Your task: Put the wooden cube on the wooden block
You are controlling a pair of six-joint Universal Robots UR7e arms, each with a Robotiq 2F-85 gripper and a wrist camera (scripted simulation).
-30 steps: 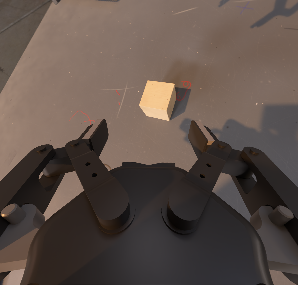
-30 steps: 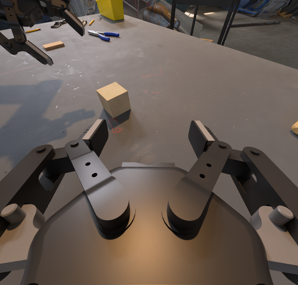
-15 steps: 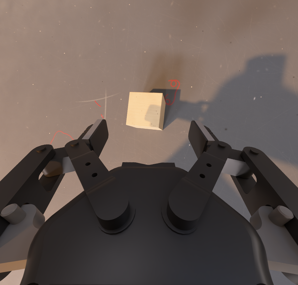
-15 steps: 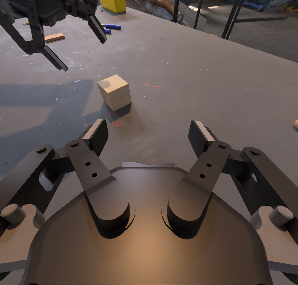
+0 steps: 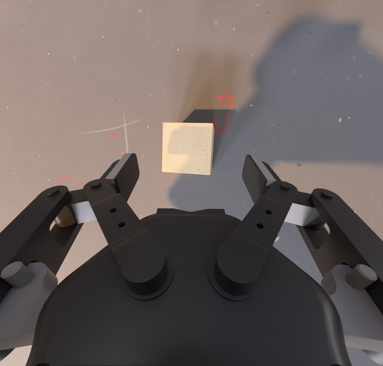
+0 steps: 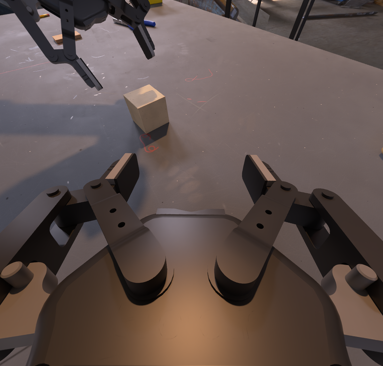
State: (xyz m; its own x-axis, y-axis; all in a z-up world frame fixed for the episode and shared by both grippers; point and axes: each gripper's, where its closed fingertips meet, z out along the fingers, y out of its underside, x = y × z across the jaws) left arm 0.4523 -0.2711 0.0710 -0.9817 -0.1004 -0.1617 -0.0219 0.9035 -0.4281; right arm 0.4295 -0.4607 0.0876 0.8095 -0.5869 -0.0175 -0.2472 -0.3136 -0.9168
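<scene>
The wooden cube (image 5: 187,148) sits ungrasped on the tabletop (image 5: 83,66); the left gripper (image 5: 189,165) hovers above, spread; the right gripper (image 6: 190,165) is spread too. Grasping, carrying and stacking remain.

No readable text, label, brand or number shows in either view. The table (image 5: 83,66) bears only red scribbles (image 5: 224,113) beside the wooden cube (image 5: 187,148), loops and strokes that spell nothing legible

Left wrist view: straight down, close. Right: oblique, farther. Shared: wooden cube (image 5: 187,148).
</scene>
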